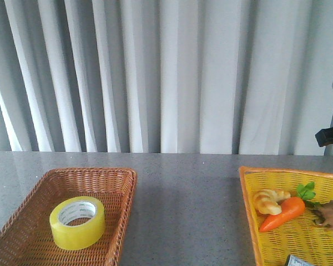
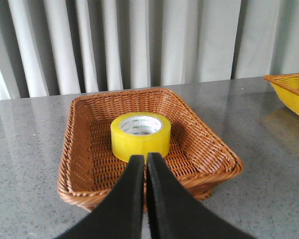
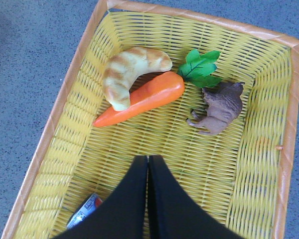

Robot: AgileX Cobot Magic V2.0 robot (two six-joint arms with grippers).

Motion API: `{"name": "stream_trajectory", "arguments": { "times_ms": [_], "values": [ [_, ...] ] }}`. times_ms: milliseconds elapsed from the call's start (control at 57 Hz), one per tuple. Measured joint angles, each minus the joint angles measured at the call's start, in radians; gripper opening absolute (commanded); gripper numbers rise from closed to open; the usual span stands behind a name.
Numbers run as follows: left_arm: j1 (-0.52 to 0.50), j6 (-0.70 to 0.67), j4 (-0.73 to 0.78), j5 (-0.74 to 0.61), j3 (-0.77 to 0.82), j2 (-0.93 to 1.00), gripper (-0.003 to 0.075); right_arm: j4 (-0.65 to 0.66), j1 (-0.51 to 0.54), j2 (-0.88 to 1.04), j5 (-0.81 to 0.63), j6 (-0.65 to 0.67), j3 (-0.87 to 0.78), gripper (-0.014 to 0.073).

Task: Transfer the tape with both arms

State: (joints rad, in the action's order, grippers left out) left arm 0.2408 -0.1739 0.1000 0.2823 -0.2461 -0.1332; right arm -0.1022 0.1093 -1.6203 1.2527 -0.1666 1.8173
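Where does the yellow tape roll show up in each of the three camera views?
Front view: the tape lies flat at lower left, inside the brown wicker basket.
Left wrist view: the tape sits mid-frame in the same brown basket, just beyond the closed left gripper.
Right wrist view: not in it; only the yellow basket with its toys.
Shared landmark: the brown wicker basket, front and left wrist views.

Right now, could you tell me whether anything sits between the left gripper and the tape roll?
Nothing visible does. The tape lies alone in the brown basket, and the left gripper, shut, points straight at it; only the basket's near rim lies below that line.
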Motion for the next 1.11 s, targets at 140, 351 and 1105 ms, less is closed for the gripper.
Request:
{"name": "stream_trajectory", "arguments": {
  "times_ms": [140, 351, 1105],
  "values": [
    [0.000, 0.057, -0.119, -0.145, 0.192, 0.061, -0.0006, 0.000, 0.000, 0.000, 0.000, 0.000, 0.000, -0.0007],
    [0.000, 0.146, -0.220, -0.227, 0.270, 0.078, -0.0006, 0.000, 0.000, 0.000, 0.000, 0.000, 0.000, -0.0007],
    [-0.245, 0.212, -0.125, -0.164, 0.270, 0.144, -0.0006, 0.000, 0.000, 0.000, 0.008, 0.000, 0.000, -0.0007]
  ]
}}
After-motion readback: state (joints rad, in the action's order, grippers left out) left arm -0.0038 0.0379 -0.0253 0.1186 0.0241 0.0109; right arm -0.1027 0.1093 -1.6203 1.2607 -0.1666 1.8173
